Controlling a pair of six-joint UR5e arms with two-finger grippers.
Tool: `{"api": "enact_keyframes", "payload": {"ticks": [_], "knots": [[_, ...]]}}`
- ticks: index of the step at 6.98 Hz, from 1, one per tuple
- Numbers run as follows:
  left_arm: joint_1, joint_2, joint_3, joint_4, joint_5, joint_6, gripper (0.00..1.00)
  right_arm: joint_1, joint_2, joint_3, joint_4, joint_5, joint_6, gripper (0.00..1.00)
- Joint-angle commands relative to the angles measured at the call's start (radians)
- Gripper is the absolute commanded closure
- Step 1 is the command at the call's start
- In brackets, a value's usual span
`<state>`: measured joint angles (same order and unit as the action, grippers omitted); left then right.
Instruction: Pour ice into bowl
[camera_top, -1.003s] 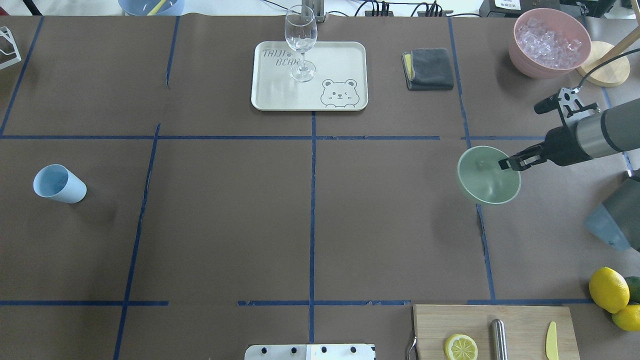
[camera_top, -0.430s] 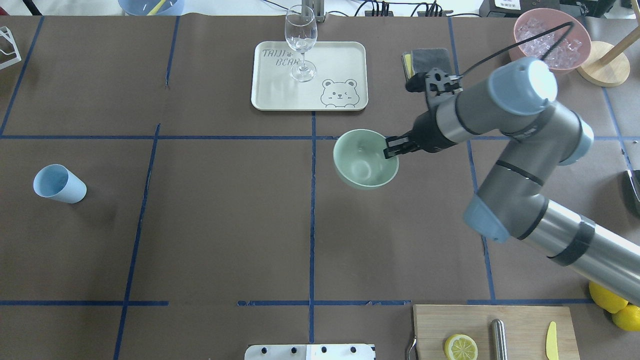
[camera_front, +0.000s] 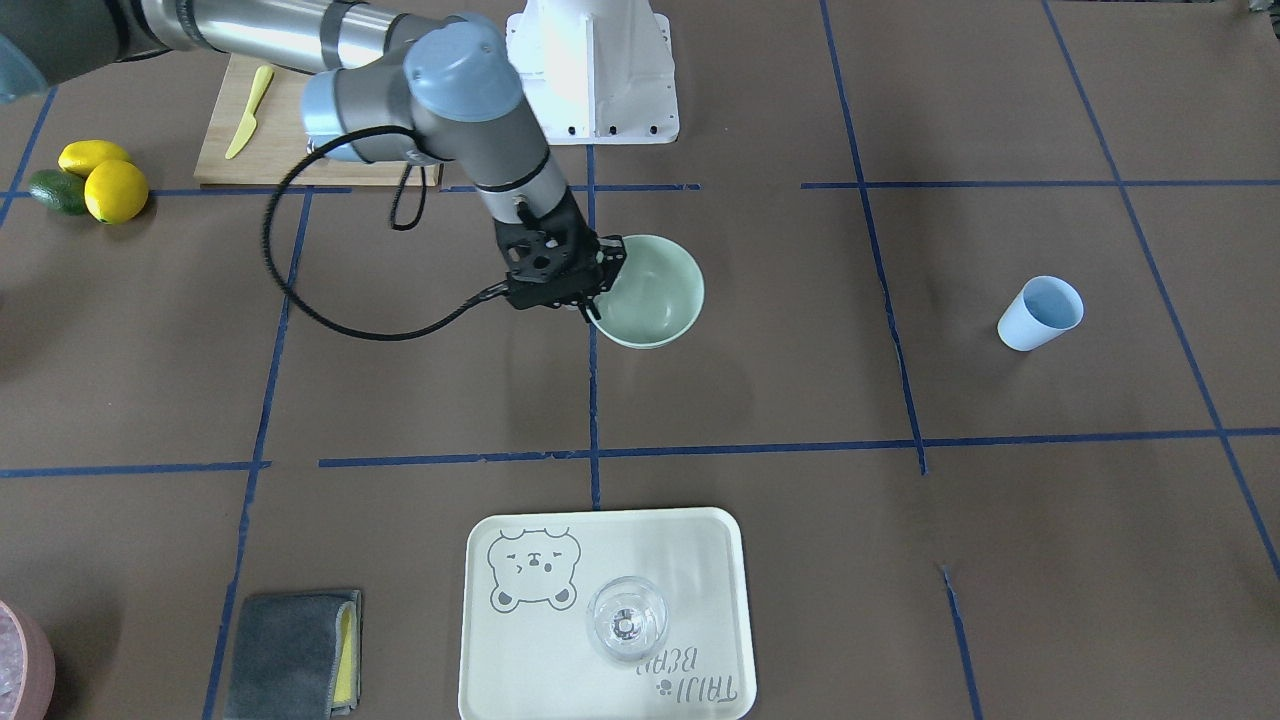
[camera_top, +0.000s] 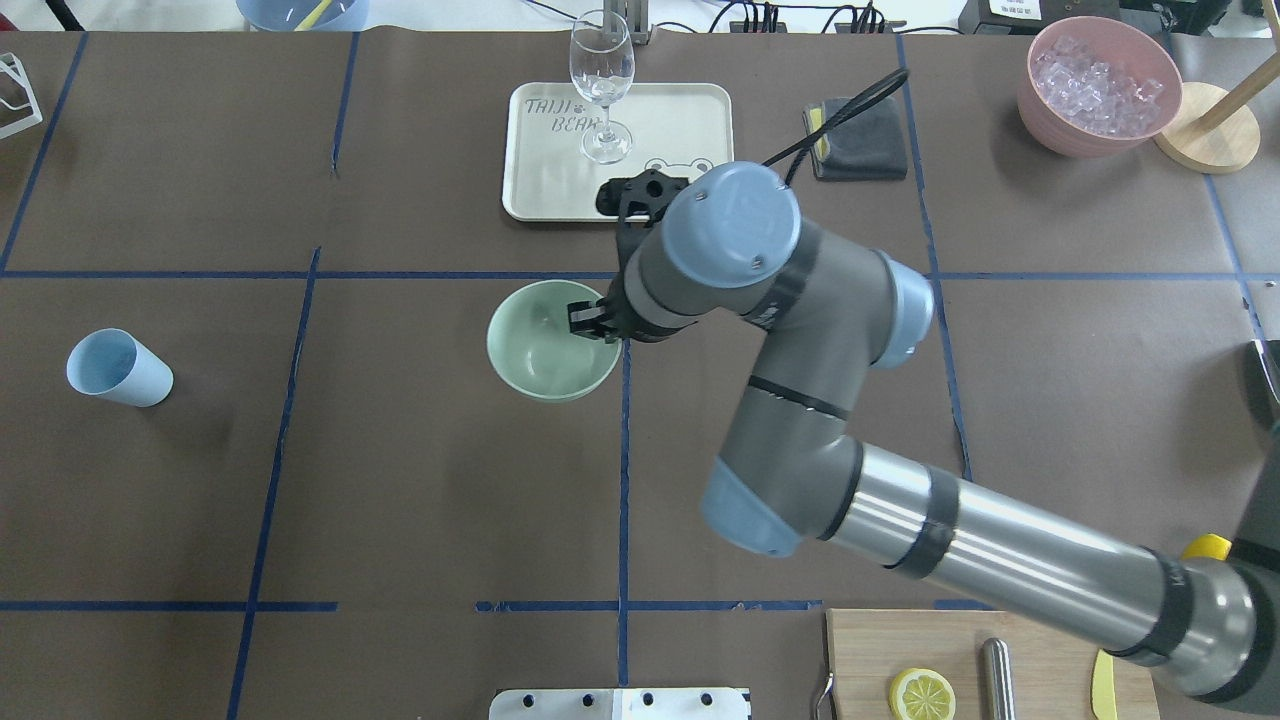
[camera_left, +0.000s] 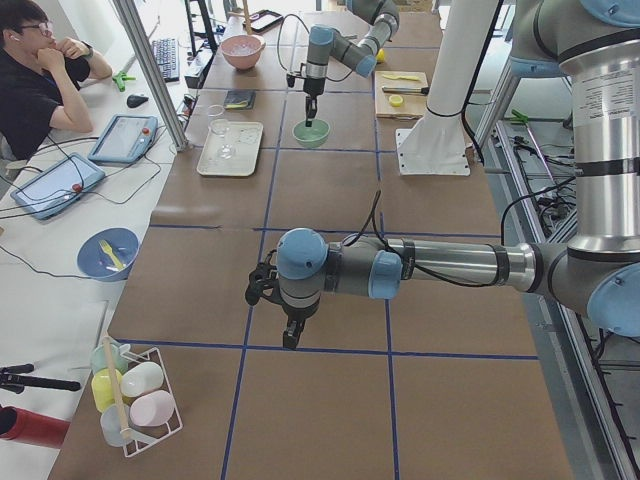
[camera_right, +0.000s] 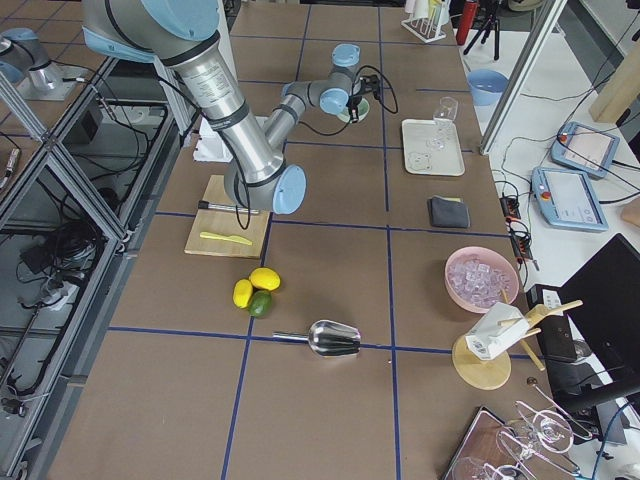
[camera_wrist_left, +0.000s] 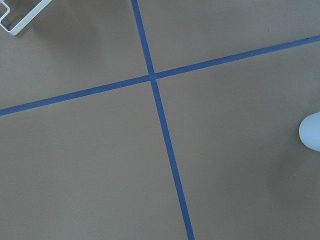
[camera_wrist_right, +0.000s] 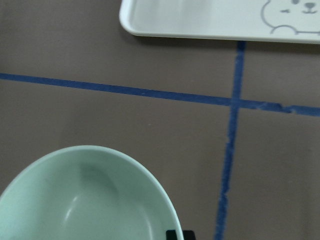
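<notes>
Currently I'm seeing the right end effector (camera_top: 590, 322) narrow and clamping the rim of the bowl (camera_top: 545, 345), on the rim's side nearer the arm. The right wrist view is showing the black fingertips (camera_wrist_right: 175, 234) right at that rim. The bowl is hanging near the middle of the surface (camera_top: 400, 480), just left of the centre tape line in the overhead view and on the robot's side of the tray (camera_top: 540, 170). Its base is clear of the surface.

The right arm is stretching in across the surface from the overhead view's lower right, with its wrist over the tape crossing.

The left end effector (camera_left: 290, 338) is only showing in the exterior left view, pointing down over bare brown surface. I can't tell whether it's wide or narrow. Its wrist camera is looking at a tape cross.

The light blue cup (camera_top: 118, 368) is standing well apart from the bowl, far out on the robot's left. Its interior is empty, so the ice isn't in it.

A wine glass (camera_top: 601, 80) is standing on the tray. A grey cloth (camera_top: 865, 145) is lying beside the tray. The pink container (camera_top: 1040, 110) with whitish contents is sitting at the far right corner.
</notes>
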<state>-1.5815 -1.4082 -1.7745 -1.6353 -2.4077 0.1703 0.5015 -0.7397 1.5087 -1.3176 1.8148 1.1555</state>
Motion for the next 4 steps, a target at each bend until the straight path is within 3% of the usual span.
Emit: {"api": "enact_keyframes", "payload": {"ticks": [1, 3, 4], "knots": [[0.000, 0.000, 0.001, 0.000, -0.008, 0.000, 0.00, -0.089, 0.242, -0.311, -0.003, -0.147, 0.082, 1.00], [0.002, 0.000, 0.003, 0.000, -0.010, -0.002, 0.00, -0.112, 0.250, -0.346, -0.002, -0.152, 0.089, 1.00], [0.002, 0.000, 0.003, 0.000, -0.008, -0.002, 0.00, -0.112, 0.249, -0.352, 0.000, -0.152, 0.087, 0.92]]}}
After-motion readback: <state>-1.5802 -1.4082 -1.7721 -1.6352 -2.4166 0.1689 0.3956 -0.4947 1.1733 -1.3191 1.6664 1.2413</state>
